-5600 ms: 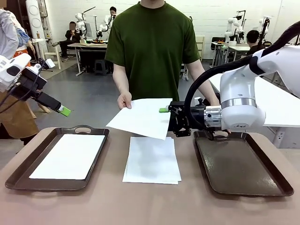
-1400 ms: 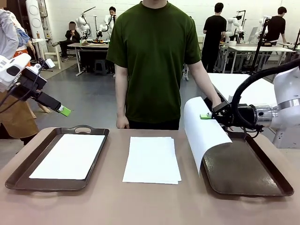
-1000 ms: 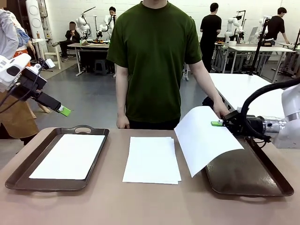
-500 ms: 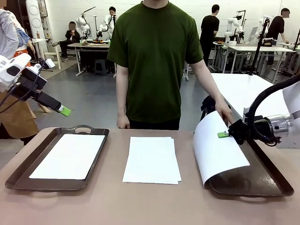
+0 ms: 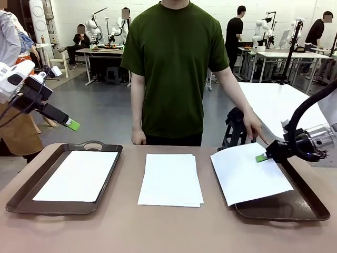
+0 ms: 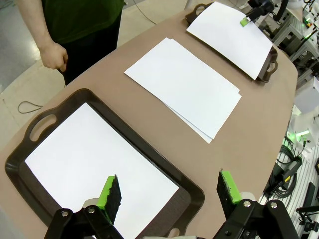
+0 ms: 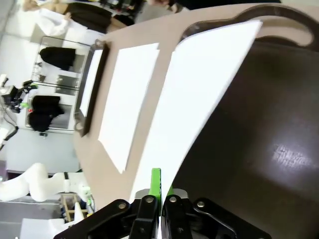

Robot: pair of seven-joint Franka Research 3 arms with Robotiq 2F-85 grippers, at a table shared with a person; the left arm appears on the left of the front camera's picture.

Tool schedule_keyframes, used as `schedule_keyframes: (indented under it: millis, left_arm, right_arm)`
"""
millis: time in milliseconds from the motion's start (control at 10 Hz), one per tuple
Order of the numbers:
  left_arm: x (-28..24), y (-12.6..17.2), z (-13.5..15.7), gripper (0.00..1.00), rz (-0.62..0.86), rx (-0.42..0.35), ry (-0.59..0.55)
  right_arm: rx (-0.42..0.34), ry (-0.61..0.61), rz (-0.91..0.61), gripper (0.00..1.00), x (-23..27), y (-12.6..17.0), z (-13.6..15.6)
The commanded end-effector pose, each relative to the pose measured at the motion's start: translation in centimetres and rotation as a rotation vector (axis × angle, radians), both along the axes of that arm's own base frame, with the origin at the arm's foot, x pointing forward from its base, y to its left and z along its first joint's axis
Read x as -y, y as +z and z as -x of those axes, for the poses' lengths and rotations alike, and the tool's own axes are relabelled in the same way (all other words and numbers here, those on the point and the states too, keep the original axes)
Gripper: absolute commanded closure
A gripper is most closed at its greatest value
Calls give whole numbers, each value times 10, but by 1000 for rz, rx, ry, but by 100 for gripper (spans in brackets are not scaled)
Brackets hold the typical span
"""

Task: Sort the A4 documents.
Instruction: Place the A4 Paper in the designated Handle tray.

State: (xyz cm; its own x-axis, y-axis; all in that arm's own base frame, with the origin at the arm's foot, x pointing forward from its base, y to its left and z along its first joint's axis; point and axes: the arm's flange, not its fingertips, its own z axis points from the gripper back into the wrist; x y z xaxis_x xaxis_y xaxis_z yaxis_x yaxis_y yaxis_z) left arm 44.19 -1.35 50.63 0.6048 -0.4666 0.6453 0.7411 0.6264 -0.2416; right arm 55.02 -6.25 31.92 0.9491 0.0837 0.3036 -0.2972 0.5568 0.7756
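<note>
- The table [image 5: 105, 232] is carrying two dark trays with the loose paper between them.
- The left tray [image 5: 21, 203] is holding one filed sheet [image 5: 79, 174], lying flat and square to the rim, with its long axis running from you toward the person.
- The right tray [image 5: 308, 203] is receiving its first page; most of its floor is showing bare.
- The middle stack [image 5: 171, 179] is waiting on the table with a few sheets, long axis near to far, so you are judging the sort as partly done.
- The held sheet [image 5: 247, 174] is draping over the right tray's left rim, partly on the table. Its long axis is running roughly near to far but twisted off the tray's line.
- Your right claw [image 5: 261, 157] is clenching that sheet's right edge.
- Your left claw [image 6: 169, 191] is hanging released above the left tray, gripping nothing.
</note>
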Motion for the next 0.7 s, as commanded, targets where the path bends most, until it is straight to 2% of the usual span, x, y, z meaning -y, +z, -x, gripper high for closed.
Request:
schedule_keyframes:
  millis: [0,300,600]
  left_arm:
    - [0,-1,1,0,-11,13,-11]
    - [0,-1,1,0,-11,13,-11]
    - [0,-1,1,0,-11,13,-11]
  right_arm:
    - [3,-16,72,99,3,-6,14]
    - [-33,-45,131,99,14,-19,18]
    - [-54,-129,164,99,28,-24,20]
